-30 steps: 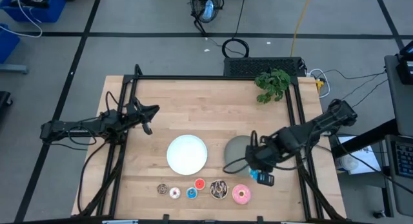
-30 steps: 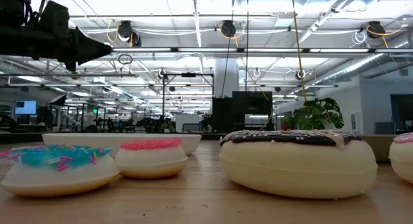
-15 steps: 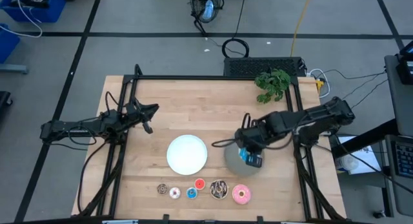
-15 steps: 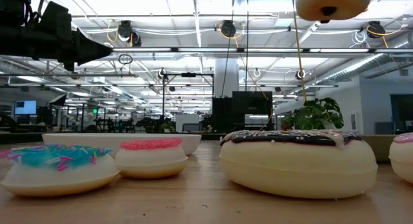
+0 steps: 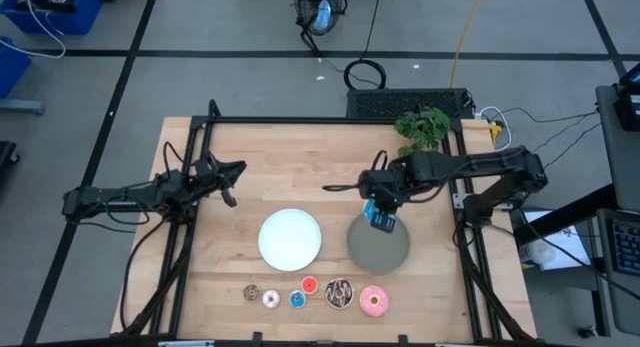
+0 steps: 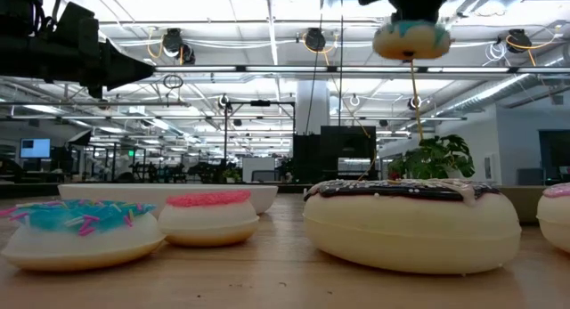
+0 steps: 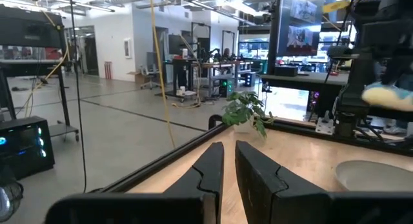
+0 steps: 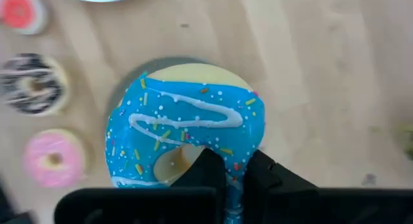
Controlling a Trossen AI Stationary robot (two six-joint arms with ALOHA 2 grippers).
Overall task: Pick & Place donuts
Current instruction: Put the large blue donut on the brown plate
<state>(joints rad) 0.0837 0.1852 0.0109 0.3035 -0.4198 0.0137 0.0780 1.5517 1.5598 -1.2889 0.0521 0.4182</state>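
Between the right gripper (image 8: 227, 179) fingers: blue donut (image 8: 187, 130), pinched tight, hanging above the grey plate's (image 5: 380, 249) far edge. Left gripper (image 5: 231, 200) sits near-closed, empty, well apart at the table's (image 5: 300, 167) left.

Open-plan robotics lab: concrete floor (image 5: 250, 87), exposed ceiling ducts (image 6: 267, 24), far workstation monitors (image 7: 303, 37), hanging cables (image 7: 161, 69).

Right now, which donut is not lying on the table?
The large blue donut: the right gripper holds it above the grey plate, while the others lie in a row.
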